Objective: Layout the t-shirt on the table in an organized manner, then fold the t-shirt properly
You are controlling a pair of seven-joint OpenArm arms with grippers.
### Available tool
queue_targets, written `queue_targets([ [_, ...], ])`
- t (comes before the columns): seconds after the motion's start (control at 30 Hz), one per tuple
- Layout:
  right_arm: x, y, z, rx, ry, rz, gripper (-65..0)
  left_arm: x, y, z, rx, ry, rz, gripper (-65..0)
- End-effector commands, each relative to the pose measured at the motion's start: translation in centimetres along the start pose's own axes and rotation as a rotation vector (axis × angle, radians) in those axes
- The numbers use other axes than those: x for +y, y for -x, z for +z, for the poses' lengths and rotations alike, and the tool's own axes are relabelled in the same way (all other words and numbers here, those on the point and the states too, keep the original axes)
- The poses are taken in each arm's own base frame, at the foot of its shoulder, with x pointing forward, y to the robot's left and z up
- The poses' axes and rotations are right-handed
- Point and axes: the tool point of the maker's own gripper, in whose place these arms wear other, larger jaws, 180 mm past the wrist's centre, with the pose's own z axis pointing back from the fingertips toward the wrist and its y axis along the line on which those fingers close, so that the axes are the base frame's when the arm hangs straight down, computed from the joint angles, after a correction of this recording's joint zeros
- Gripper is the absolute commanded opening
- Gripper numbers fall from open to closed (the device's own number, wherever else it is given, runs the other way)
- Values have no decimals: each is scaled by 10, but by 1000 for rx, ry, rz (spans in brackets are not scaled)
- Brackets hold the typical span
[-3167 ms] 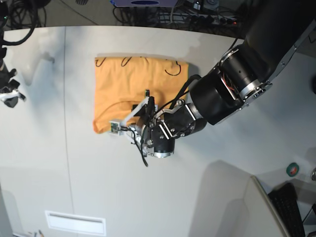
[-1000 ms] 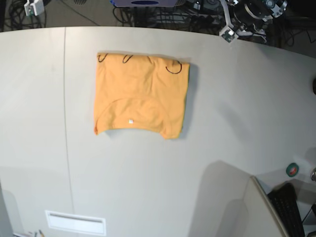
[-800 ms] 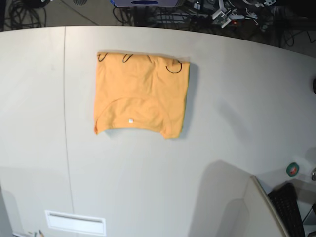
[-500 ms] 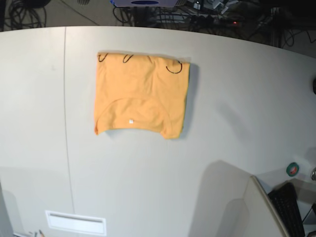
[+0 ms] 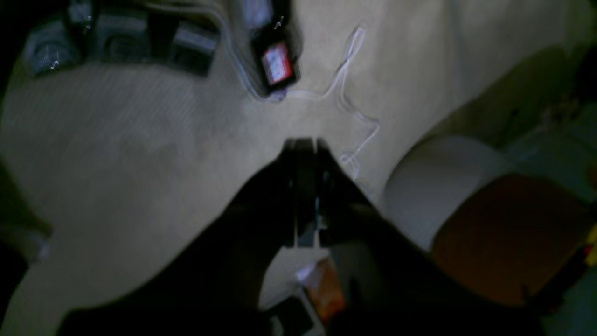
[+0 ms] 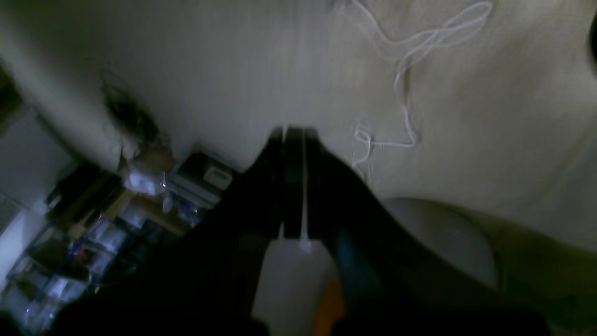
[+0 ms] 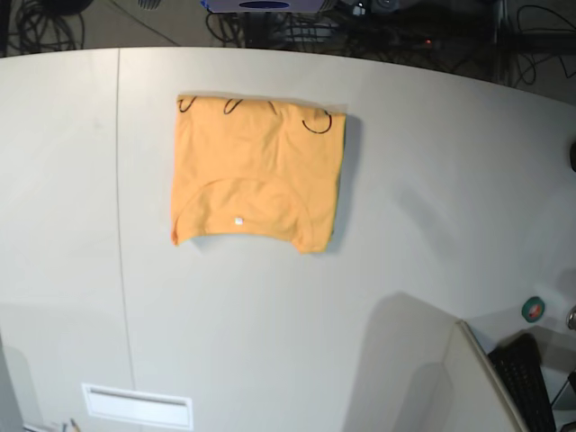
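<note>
The orange-yellow t-shirt (image 7: 256, 171) lies folded into a neat rectangle on the white-grey table (image 7: 423, 180), with black cursive marks along its far edge and the small white neck tag (image 7: 238, 220) near its front edge. Neither arm shows in the base view. In the left wrist view my left gripper (image 5: 305, 144) has its dark fingers pressed together, empty, over a pale floor. In the right wrist view my right gripper (image 6: 294, 133) is likewise shut and empty, away from the table.
A thin dark seam (image 7: 119, 180) runs down the table's left side. A white label plate (image 7: 137, 405) sits at the front left. A partition (image 7: 468, 378), a keyboard (image 7: 531, 378) and a tape roll (image 7: 534, 309) are at the front right. Cables lie behind the far edge.
The arm that was over the shirt's front edge has lifted off and both arms have withdrawn past the table's far edge, out of the base view. The shirt has not moved.
</note>
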Motion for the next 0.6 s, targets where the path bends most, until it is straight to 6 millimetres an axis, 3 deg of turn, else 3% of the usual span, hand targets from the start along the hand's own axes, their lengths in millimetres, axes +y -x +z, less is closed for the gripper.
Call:
queue_targets([
  [0.0, -5, 4, 3, -21, 8, -9, -650, 0, -5, 0, -17, 6, -10, -650],
  [0.17, 17, 2, -4, -100, -27, -28, -650, -6, -27, -7, -69, 16, -40, -650],
  [0.3, 36, -4, -12, -125, -57, -50, -650, 17, -43, -8, -92, -98, -115, -650],
  [0.43, 39, -17, -14, -183, -51, -134, -650, 39, -50, -4, -102, -208, -162, -650],
  [0.57, 30, -38, -11, -240, -35, -183, -650, 46, -52, -2, -104, -245, -177, -650],
])
